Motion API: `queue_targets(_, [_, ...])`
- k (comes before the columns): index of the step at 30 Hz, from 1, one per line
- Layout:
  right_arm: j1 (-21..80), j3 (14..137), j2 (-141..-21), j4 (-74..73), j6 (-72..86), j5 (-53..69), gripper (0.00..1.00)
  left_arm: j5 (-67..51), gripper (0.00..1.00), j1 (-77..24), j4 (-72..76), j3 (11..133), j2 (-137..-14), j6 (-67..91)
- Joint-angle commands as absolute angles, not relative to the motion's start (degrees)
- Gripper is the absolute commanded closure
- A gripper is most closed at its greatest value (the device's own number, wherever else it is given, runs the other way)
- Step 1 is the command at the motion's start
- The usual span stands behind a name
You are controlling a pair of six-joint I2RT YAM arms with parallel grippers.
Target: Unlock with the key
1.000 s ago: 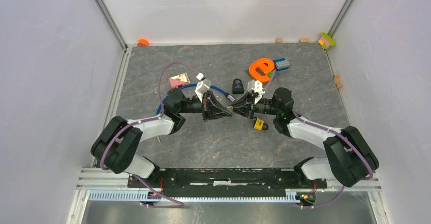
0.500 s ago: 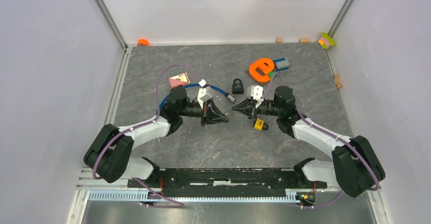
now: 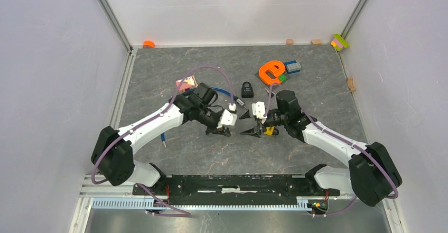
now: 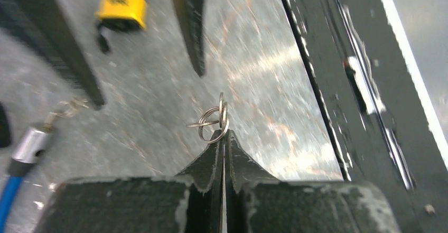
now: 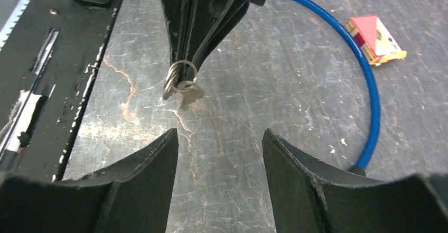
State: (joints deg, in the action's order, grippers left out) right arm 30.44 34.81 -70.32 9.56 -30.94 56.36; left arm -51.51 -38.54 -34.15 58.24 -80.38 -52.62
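Left wrist view: your left gripper (image 4: 222,138) is fully closed, pinching thin steel key ring (image 4: 213,121) at fingertips. Right wrist view: small flat silver key (image 5: 191,93) dangles free off ring, presented toward right gripper (image 5: 219,138). Its jaws are wide apart, holding nothing. Likely handover, so you can regrip key itself. Boxy yellow padlock (image 3: 270,131) lies on matte stone-patterned table (image 3: 317,74) just beside right gripper. Black padlock (image 3: 246,89) sits farther back. Which lock key fits: cannot tell.

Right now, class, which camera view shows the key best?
The right wrist view: the key hangs in plain sight from its ring, pinched by the left gripper. The left wrist view shows only the ring; the top view shows nothing clear.
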Motion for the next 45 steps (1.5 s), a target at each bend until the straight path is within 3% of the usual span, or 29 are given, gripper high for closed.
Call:
queue_targets(1, [31.72,35.73,-70.3,9.47,-33.14,55.38,0.36,-37.63,0.98,-42.93,-52.93,61.99,-82.32,-65.74])
queue_targets(7, [31.7,29.55,-70.86,21.63,-25.44,56.54,0.38,-32.75,0.98,-45.56,-53.44,62.31,-79.67,-64.25])
queue_targets(19, [33.41,28.87,-76.92,39.11,-9.78,63.13,0.36,-31.89,0.98,-50.33,-50.27,61.19,-73.74,-67.28])
queue_targets(34, [38.91,31.98,-82.46,41.36,-6.6,66.66,0.38,-31.92,0.98,-51.88,-44.23,57.92,-69.62,-66.77])
queue_targets(38, [39.33,31.99,-83.95,44.73,-3.68,66.82,0.41,-31.9,0.98,-51.94,-43.3,57.23,-68.87,-66.41])
queue_targets(45, [39.55,31.61,-85.93,51.1,2.24,68.51,0.58,-31.26,0.98,-51.95,-42.16,56.62,-68.27,-65.97])
